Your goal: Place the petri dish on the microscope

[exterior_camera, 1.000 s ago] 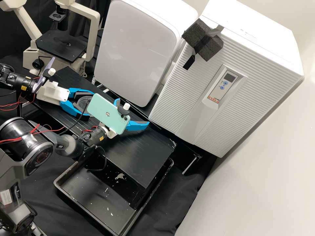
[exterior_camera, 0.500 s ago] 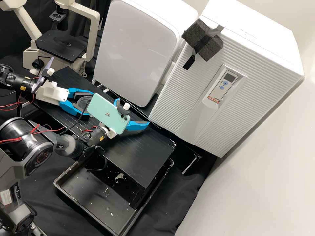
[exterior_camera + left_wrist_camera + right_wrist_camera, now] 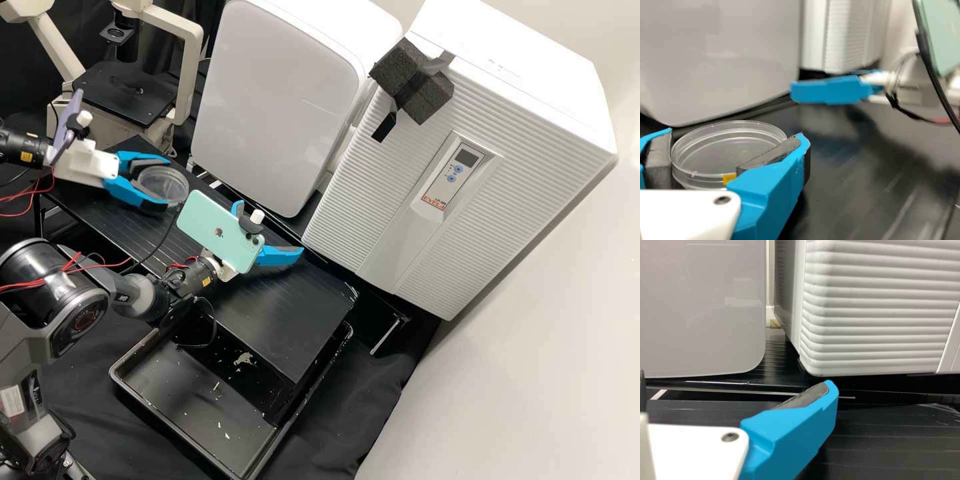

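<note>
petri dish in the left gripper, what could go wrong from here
The petri dish could slip: the left gripper clasps it by its sides. It might knock the microscope's pale frame beside the stage. The mint phone on the right arm sits close by and might get bumped.

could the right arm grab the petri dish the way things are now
Probably not cleanly: the left gripper has its fingers on both sides of the petri dish, taking up much of the rim. The right gripper is open and fairly near, but aimed away from it.
</note>
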Controlling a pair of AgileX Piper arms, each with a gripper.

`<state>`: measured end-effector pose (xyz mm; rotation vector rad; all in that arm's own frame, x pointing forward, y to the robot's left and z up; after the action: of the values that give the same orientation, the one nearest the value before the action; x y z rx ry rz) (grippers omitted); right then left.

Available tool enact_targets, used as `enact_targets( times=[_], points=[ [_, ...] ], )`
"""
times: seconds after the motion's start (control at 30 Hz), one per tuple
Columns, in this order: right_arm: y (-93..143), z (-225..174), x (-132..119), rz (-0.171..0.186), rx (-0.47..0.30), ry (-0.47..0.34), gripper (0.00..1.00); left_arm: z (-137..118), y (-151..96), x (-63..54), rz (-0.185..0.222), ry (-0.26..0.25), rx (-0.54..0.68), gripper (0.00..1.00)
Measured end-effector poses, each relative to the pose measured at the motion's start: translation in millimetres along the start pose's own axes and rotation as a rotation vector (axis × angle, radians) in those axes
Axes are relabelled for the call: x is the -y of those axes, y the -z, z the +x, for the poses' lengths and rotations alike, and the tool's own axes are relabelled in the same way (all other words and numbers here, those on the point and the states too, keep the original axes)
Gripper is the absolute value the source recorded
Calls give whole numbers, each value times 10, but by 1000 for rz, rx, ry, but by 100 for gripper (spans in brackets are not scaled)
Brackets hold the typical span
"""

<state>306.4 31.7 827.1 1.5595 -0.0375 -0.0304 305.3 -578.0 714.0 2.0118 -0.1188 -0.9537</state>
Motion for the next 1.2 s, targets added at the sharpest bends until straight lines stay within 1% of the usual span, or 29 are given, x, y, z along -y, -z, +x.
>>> enact_targets(
  times=[0.1, 0.2, 0.23, 0.3, 0.37, 0.43, 0.57, 0.67, 0.7, 0.87, 1.0, 1.13, 1.2],
  points=[
    [0, 0, 0, 0, 0, 0, 100, -144, 64, -123, 7, -42, -30, 0],
    [0, 0, 0, 0, 0, 0, 100, -270, 137, -262, 17, -102, -54, 0],
    [0, 0, 0, 0, 0, 0, 100, -315, 183, -314, 16, -132, -63, 0],
    [0, 0, 0, 0, 0, 0, 100, -385, 290, -373, 12, -171, -91, 0],
    [0, 0, 0, 0, 0, 0, 100, -435, 389, -401, 8, -187, -123, 0],
    [0, 0, 0, 0, 0, 0, 100, -475, 502, -399, -3, -189, -162, 0],
    [0, 0, 0, 0, 0, 0, 100, -503, 764, -362, -40, -191, -244, 0],
    [0, 0, 0, 0, 0, 0, 100, -503, 976, -317, -74, -174, -318, 0],
    [0, 0, 0, 0, 0, 0, 100, -501, 1014, -300, -80, -167, -329, 0],
    [0, 0, 0, 0, 0, 0, 100, -511, 1227, -251, -98, -141, -392, 0],
    [0, 0, 0, 0, 0, 0, 100, -533, 1339, -232, -106, -134, -423, 0],
    [0, 0, 0, 0, 0, 0, 100, -548, 1464, -248, -110, -144, -450, 0],
    [0, 0, 0, 0, 0, 0, 100, -555, 1526, -262, -125, -159, -472, 0]
  ],
)
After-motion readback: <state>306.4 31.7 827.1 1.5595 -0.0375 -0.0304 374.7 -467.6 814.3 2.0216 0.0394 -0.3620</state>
